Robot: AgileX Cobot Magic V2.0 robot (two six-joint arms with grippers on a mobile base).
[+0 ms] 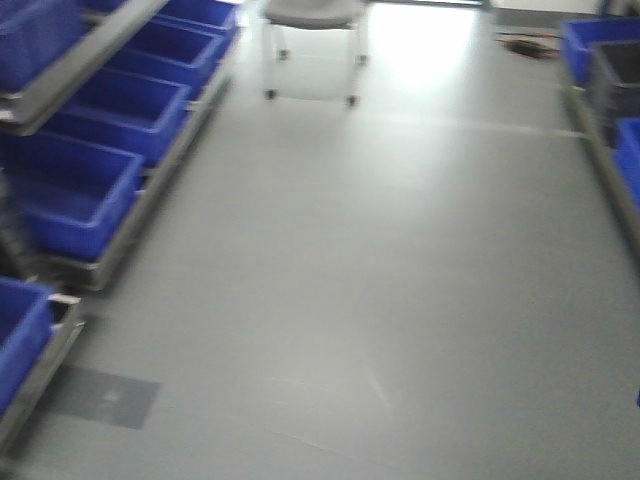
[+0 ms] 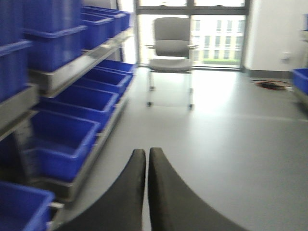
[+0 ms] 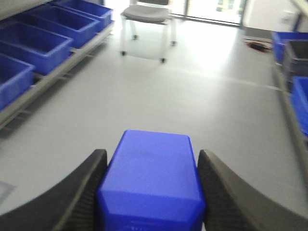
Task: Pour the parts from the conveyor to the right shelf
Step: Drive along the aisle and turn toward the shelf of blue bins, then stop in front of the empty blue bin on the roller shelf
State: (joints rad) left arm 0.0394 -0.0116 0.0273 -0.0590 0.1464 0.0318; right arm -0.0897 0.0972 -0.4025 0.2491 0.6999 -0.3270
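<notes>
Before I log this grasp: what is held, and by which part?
The right tool grips a blue block by its sides; the left tool is shut, empty.

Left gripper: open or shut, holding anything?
Shut and empty. The left gripper's fingers touch, with nothing between them.

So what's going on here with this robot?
The right gripper has its dark fingers shut on a small glossy blue plastic block. The left gripper is shut and empty. Both point down an aisle, with a steel rack of deep blue plastic bins on the left and the right shelf off to the side. Nothing is poured yet.
</notes>
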